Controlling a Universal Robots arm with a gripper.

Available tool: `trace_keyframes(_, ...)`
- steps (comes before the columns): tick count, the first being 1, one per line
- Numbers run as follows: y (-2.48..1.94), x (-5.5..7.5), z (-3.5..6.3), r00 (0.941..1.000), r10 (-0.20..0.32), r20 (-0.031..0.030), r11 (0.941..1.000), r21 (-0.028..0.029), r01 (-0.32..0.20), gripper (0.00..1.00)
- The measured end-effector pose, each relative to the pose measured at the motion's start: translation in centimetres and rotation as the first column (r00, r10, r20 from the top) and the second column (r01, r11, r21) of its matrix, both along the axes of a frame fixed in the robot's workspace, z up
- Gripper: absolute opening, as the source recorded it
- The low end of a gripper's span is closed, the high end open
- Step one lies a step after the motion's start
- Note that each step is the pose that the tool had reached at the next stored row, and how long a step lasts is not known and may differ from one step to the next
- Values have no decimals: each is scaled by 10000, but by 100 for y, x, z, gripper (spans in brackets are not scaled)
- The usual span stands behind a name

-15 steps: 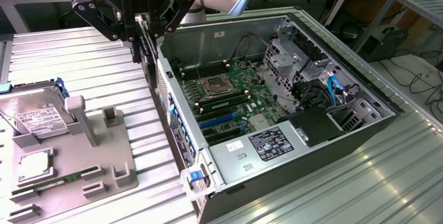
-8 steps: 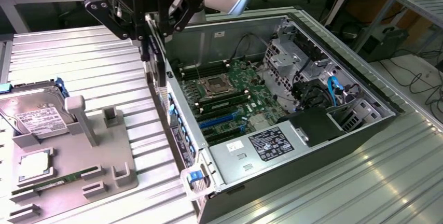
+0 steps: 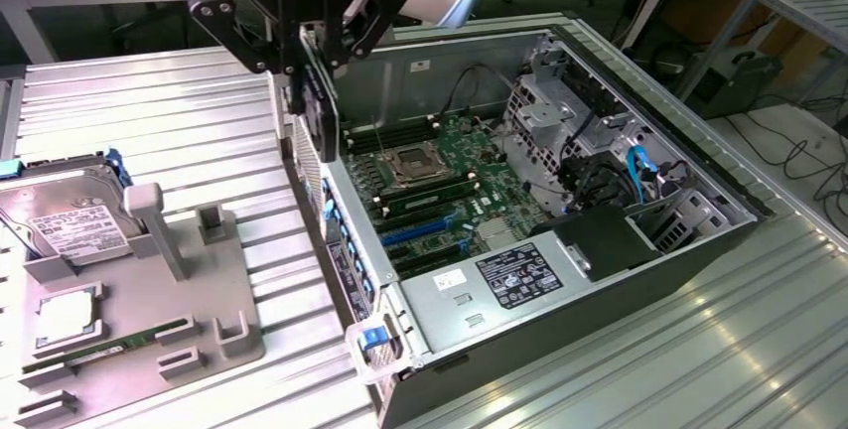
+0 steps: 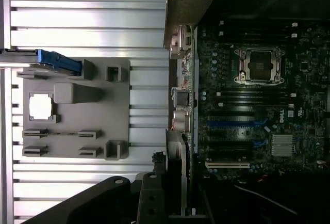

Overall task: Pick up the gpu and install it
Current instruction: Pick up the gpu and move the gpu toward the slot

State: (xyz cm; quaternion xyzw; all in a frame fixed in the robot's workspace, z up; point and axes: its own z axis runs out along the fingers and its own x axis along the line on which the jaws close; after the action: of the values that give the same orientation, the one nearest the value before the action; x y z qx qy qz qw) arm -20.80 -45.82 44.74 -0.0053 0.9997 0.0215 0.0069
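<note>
Where the open computer case (image 3: 597, 280) borders the ribbed metal table (image 3: 159, 111), the gripper (image 3: 312, 64) hangs over the case's rear wall with its jaws clamped on the gpu (image 3: 314, 116). The dark card is held upright and on edge. Its top is pinched in the jaws and its lower part hangs down just beside the rear wall, not seated in any slot. In the wrist view the gpu (image 4: 177, 157) shows edge-on, its silvery bracket strip running along the case's rear wall, near the blue and cream expansion slots (image 4: 227, 146). The motherboard (image 3: 458, 186) lies flat inside the case, with the bare processor socket (image 3: 408, 161) on the side toward the exterior view's left. Well apart, at the exterior view's left, a gray fixture (image 3: 186, 300) sits on the table. It carries a hard drive (image 3: 73, 225) with a white label and a narrow green memory stick (image 3: 113, 342).
</note>
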Motion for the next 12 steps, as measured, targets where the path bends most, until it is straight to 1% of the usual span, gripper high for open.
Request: trace_keyframes(12,0,224,-1,10000,1,-1,10000,0,-1,28)
